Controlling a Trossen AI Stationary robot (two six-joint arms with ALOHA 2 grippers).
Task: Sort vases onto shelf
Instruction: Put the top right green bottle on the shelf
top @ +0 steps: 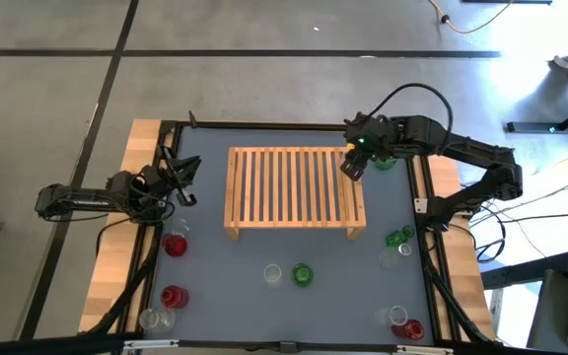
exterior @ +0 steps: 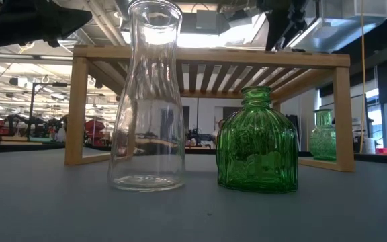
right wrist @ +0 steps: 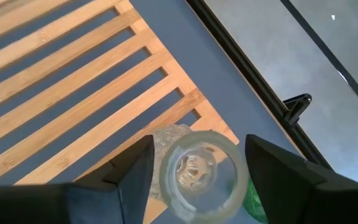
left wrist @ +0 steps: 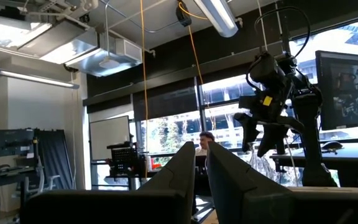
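**Two arms, one clear vase at the shelf's far right corner**

Two grippers showed in the overhead view. The left gripper [top: 180,176] waited at about nine o'clock on the table, just off the shelf's left edge, its fingers [left wrist: 185,168] pressed together on nothing. Below it stood a red vase [top: 175,245], with another red vase [top: 173,295] and a clear one [top: 151,319] nearer seven o'clock.

The shelf [top: 294,187] lay at the table's middle, slats running twelve to six. In front of it, near six o'clock, a tall clear vase [top: 272,273] and a ribbed green vase [top: 303,274] stood side by side, upright and apart.

The right gripper [top: 353,163] hung over the shelf's corner at roughly one o'clock. From its wrist, a clear vase [right wrist: 199,174] stood upright between the fingers [right wrist: 135,174], mouth facing the camera, gaps showing on both sides, so the jaws stood fairly wide and seemingly not clamping it. The deciding relation was vertical: the vase's long axis ran straight up between the fingers, its base over the shelf's outermost slat [right wrist: 166,124], so the right arm alone was placed to act on it.

Whether the base rested fully on the slat was hidden. A green vase [top: 385,158] just beyond the gripper was partly covered by the arm. More vases sat at four and five o'clock: green [top: 396,237], clear [top: 396,316], red [top: 413,329].
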